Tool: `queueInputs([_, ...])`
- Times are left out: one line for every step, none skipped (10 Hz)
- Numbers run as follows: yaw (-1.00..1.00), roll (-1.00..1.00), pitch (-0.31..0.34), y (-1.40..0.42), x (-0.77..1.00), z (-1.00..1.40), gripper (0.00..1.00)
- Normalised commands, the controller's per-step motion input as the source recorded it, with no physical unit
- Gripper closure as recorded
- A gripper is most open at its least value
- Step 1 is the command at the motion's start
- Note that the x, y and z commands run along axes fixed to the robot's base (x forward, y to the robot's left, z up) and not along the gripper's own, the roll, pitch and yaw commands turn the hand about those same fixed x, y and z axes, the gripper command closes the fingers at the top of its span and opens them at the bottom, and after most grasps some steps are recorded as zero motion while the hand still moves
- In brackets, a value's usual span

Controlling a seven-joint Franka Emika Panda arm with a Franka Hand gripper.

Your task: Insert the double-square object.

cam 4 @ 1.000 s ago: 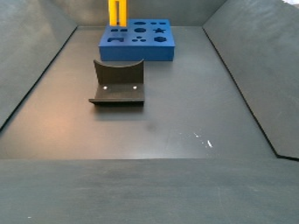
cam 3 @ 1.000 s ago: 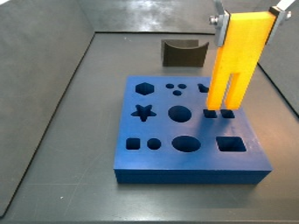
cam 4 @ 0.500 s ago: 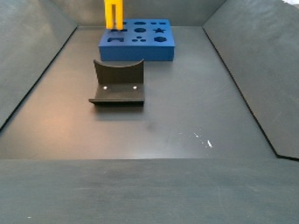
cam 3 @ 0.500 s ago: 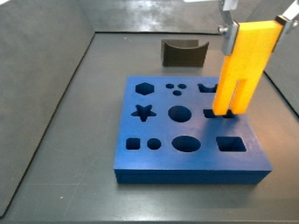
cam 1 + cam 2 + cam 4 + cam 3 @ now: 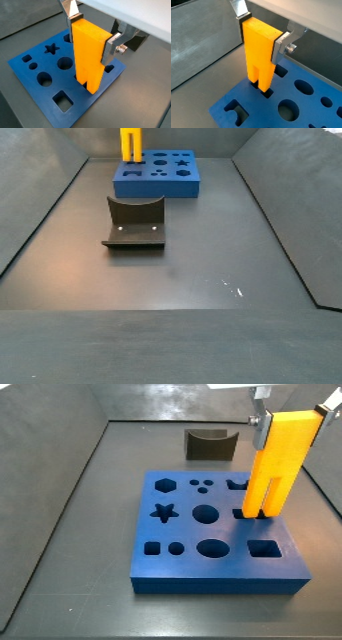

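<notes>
The double-square object [image 5: 277, 464] is a tall yellow-orange block held upright, prongs down. My gripper [image 5: 291, 412] is shut on its solid upper end, one finger [image 5: 72, 22] on each side, as both wrist views show [image 5: 262, 37]. It stands over the blue board [image 5: 201, 534] near the board's right edge. The prong tips are just over the pair of small square holes [image 5: 264, 91], and all of the block [image 5: 90, 55] still stands above the board. In a side view the block [image 5: 130, 146] shows at the far end over the board [image 5: 158, 175].
The dark fixture [image 5: 210, 444] with a curved notch stands on the floor behind the board; it also shows in a side view [image 5: 135, 223]. The board has other holes: a star [image 5: 163, 512], circles, squares, a hexagon. Grey walls enclose the floor.
The gripper has lowered the double-square object, so its prong tips came closer to the two square holes but are not yet in them. In the last half second it has barely moved.
</notes>
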Motion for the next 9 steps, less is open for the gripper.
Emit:
queueInputs([-0.01, 0.08, 0.039, 0.0, 0.0, -0.04, 1.0])
queueInputs([0.0, 0.09, 0.034, 0.0, 0.0, -0.05, 1.0])
queueInputs([-0.02, 0.08, 0.017, 0.0, -0.04, -0.1, 1.0])
queueInputs([-0.01, 0.07, 0.0, 0.0, -0.01, -0.08, 1.0])
queueInputs([-0.02, 0.08, 0.0, 0.0, -0.05, -0.13, 1.0])
queueInputs([-0.03, 0.07, 0.0, 0.0, -0.09, -0.13, 1.0])
queueInputs([-0.03, 0.05, 0.0, 0.0, -0.14, -0.11, 1.0])
queueInputs([-0.02, 0.04, 0.0, 0.0, -0.15, -0.1, 1.0])
queueInputs([-0.03, 0.05, 0.0, 0.0, -0.19, -0.12, 1.0])
